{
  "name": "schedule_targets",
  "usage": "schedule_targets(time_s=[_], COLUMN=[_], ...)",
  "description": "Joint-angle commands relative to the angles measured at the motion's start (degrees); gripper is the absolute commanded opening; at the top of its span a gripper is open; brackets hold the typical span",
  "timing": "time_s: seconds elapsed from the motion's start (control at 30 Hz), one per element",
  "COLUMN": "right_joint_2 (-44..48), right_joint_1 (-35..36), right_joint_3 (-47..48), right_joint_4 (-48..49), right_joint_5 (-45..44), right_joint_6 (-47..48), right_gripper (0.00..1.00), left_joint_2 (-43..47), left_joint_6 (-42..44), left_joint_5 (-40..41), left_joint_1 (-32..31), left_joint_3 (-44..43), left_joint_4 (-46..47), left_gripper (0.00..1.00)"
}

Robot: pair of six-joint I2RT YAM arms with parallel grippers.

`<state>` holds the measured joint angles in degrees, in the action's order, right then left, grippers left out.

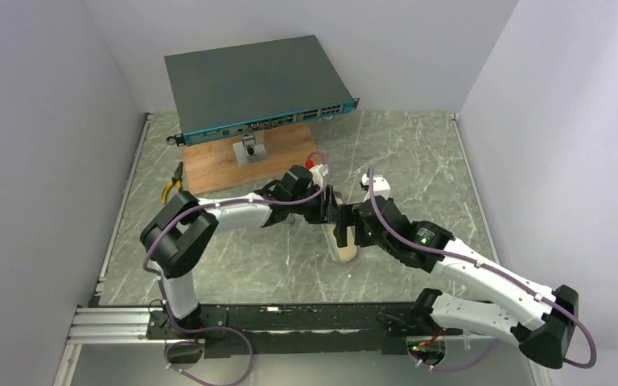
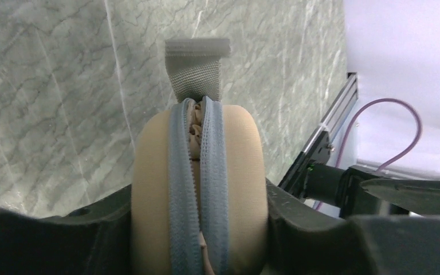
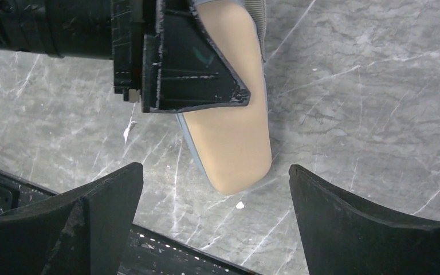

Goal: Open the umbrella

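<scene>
A beige oblong case (image 1: 344, 246) with a grey-blue zipper (image 2: 177, 172) lies mid-table. The zipper is partly parted, and folded tan umbrella fabric (image 2: 194, 130) peeks through the gap; the rest of the umbrella is hidden inside. A grey webbing loop (image 2: 197, 60) sticks out of the case's end. My left gripper (image 1: 330, 211) is shut on the case (image 2: 235, 172), with one jaw on each side. In the right wrist view its finger (image 3: 189, 63) covers the case's (image 3: 235, 126) upper part. My right gripper (image 3: 215, 195) is open and empty above the case's rounded near end.
A network switch (image 1: 257, 84) rests on a stand over a wooden board (image 1: 209, 165) at the back. Yellow-handled pliers (image 1: 171, 186) lie at the left. A black rail (image 1: 290, 318) runs along the near edge.
</scene>
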<state>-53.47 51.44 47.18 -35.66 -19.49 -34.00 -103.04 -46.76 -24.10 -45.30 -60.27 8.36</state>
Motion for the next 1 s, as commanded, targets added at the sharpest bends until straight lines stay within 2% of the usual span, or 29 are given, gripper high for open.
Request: schedule_targets(time_s=[0.0,0.13,0.2,0.23,0.27,0.63,0.8,0.97], right_joint_2=[0.16,0.38,0.25,0.17,0.10,2.98,2.66,-5.29], right_joint_1=[-0.31,-0.46,-0.42,-0.43,-0.46,-0.45,-1.31,-10.00], right_joint_3=[-0.14,-0.41,-0.50,-0.57,-0.67,-1.14,-0.22,3.52], right_joint_4=[-0.46,-0.29,-0.20,-0.16,-0.12,0.08,-0.34,0.51], right_joint_5=[1.14,0.92,1.14,1.28,1.54,-1.72,-5.77,0.18], right_joint_6=[-0.83,-0.68,-0.79,-0.80,-0.93,-2.31,-5.26,-4.44], right_gripper=[1.00,1.00,1.00,1.00,1.00,1.00,0.99,0.94], left_joint_2=[-1.39,-2.14,-2.16,-2.16,-2.24,2.15,7.95,15.76], left_joint_6=[3.89,7.48,9.15,9.90,10.71,16.96,16.04,13.24], left_joint_5=[-3.57,-1.97,-0.41,0.58,1.25,9.39,10.90,13.77], left_joint_1=[0.07,0.15,0.13,0.12,0.22,1.33,1.27,1.34], left_joint_3=[-4.56,-7.72,-9.11,-10.02,-11.30,-18.69,-13.04,-3.70], left_joint_4=[-2.69,-8.01,-11.14,-12.67,-14.45,-28.18,-27.49,-26.83], left_gripper=[0.56,0.75,0.86,0.95,0.99,0.99,0.98,0.94])
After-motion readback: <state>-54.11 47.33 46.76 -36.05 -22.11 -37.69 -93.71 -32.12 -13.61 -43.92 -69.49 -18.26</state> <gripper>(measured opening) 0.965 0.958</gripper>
